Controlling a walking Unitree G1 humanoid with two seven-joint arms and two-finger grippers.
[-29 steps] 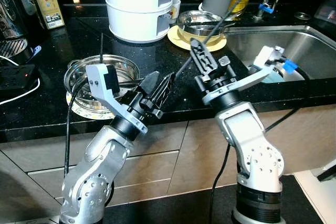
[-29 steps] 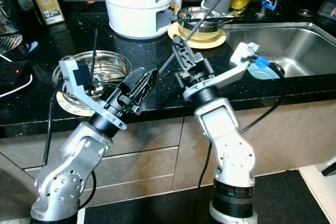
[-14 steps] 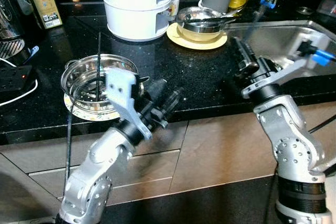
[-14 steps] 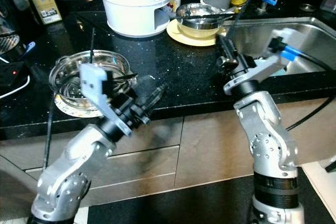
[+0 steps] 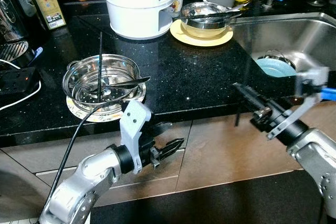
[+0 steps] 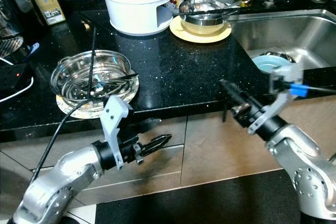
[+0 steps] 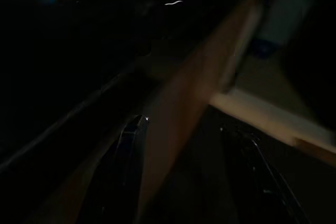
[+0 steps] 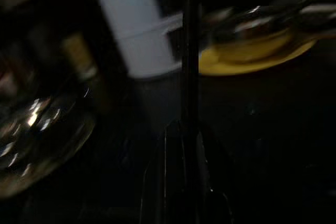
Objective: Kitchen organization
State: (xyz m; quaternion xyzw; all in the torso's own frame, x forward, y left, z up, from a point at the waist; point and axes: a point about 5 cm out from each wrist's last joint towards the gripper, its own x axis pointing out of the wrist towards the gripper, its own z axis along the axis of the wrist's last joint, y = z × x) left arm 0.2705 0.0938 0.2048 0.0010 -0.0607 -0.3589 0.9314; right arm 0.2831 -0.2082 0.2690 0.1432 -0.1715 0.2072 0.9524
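Right gripper (image 5: 247,95), fingers closed on a thin dark rod, points across the black table (image 5: 189,72) toward the steel bowl (image 5: 102,83); left gripper (image 5: 170,145), fingers apart, below its edge

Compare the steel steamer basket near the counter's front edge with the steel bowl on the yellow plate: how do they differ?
The steamer basket has a perforated base and side handles; the steel bowl looks smooth-walled. The steamer basket sits on a pale mat near the front edge of the counter; the steel bowl sits on a yellow plate farther back, beside the sink. A thin dark rod stands up out of the steamer basket; the steel bowl has none. Both are shiny metal with utensils laid across them.
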